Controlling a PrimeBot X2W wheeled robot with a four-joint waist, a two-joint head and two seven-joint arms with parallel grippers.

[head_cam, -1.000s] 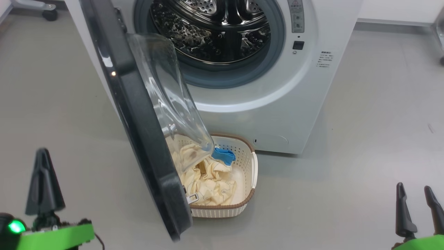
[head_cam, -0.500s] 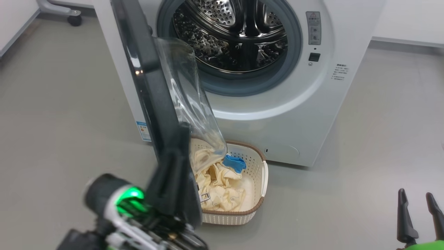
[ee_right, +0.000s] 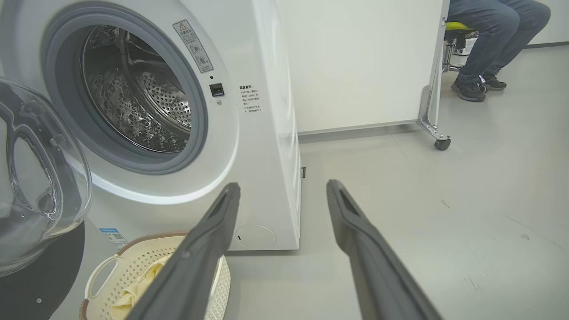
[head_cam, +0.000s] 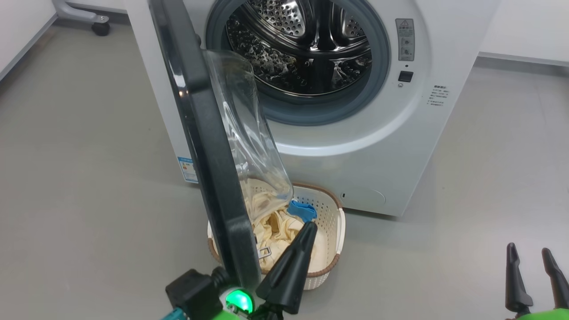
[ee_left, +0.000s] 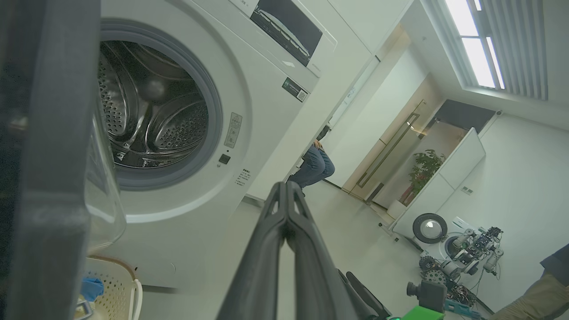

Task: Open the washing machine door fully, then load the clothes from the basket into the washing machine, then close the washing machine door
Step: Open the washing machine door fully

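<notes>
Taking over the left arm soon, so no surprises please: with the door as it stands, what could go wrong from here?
1. The washing machine door is only part open, its glass bowl hanging over the basket; reaching for the clothes now could strike the bowl.
2. The shut left pincer sits low beside the door's edge; pushing from there might slip or catch the basket.

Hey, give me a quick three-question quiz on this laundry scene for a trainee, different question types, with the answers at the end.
1. True or false: the left gripper is shut.
2. The clothes lie: A in the drum, B in the basket, C on the floor.
3. Fill in: the washing machine door stands ___.
Key: 1 true; 2 B; 3 open.
</notes>
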